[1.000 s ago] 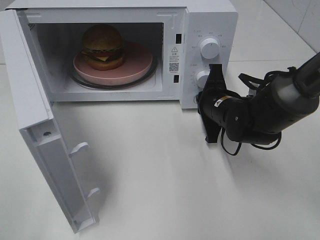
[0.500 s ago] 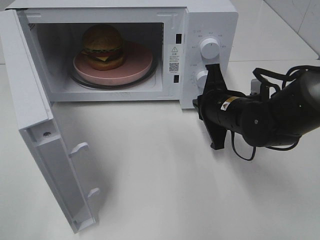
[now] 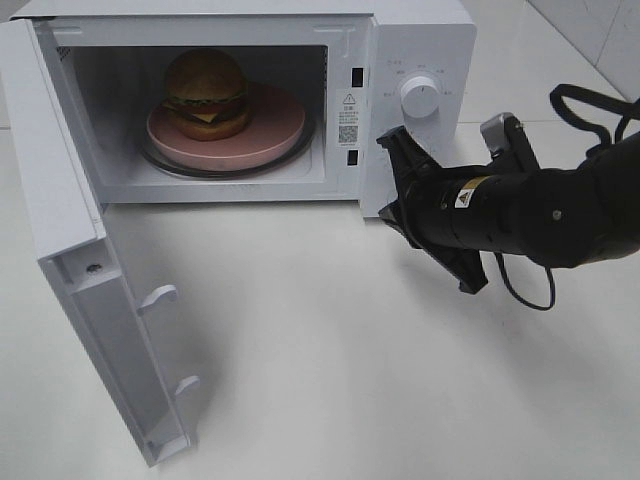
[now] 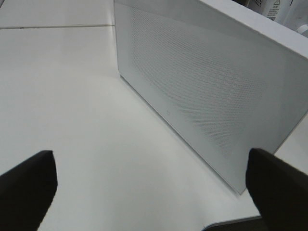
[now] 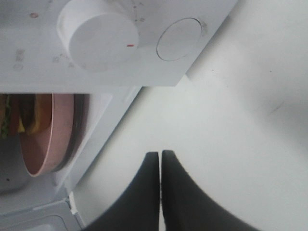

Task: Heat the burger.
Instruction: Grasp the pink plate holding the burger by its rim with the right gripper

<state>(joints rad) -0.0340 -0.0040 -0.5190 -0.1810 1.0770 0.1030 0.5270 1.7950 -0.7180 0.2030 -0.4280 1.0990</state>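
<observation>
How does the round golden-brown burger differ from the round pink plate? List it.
The golden-brown burger has green, dark and yellow layers; the round pink plate is plain. The burger stands tall and domed; the plate lies flat and wider. The burger sits on top, the plate beneath. Both are round, inside the open white microwave.

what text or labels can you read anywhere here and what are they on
No words are legible.
Warning triangle, no readable print: white sticker on the white microwave frame.
QR-style square sticker below it: too small.
Markings around the white round dial: too small.
Yellow-and-white label on the black right arm: blurred.
</observation>
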